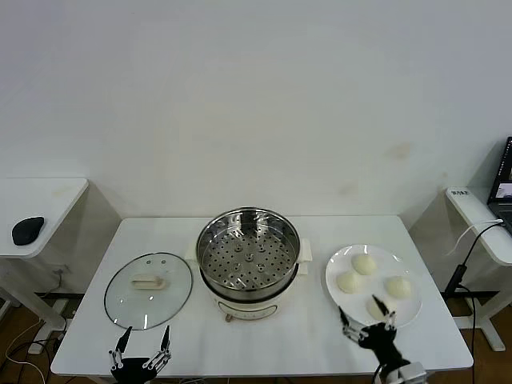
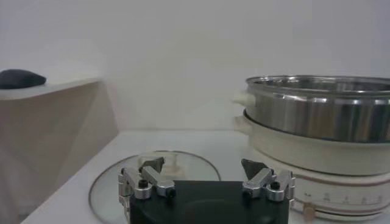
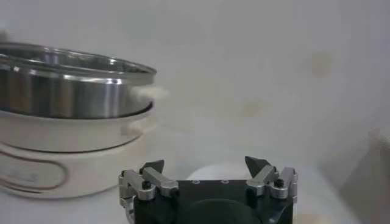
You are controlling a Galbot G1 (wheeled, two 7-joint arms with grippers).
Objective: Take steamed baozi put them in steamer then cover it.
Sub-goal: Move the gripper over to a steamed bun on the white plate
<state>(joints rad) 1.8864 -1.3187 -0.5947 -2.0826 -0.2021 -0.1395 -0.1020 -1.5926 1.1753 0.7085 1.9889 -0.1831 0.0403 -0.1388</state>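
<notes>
A: Resting on a white plate (image 1: 342, 264) to the right of the steamer (image 1: 248, 260) are four steamed baozi (image 1: 364, 264); how should they handle?

B: Probably light, soft, easily dented; take each gently across its sides. Right gripper (image 1: 368, 318) hovers at the plate's near edge, jaws spread, empty. Left gripper (image 1: 142, 342), likewise spread, waits near the glass cover (image 1: 149, 290) on the desk (image 1: 264, 340).

No text can be read anywhere; the marks on the steamer (image 2: 329, 198) base are too faint to make out.
</notes>
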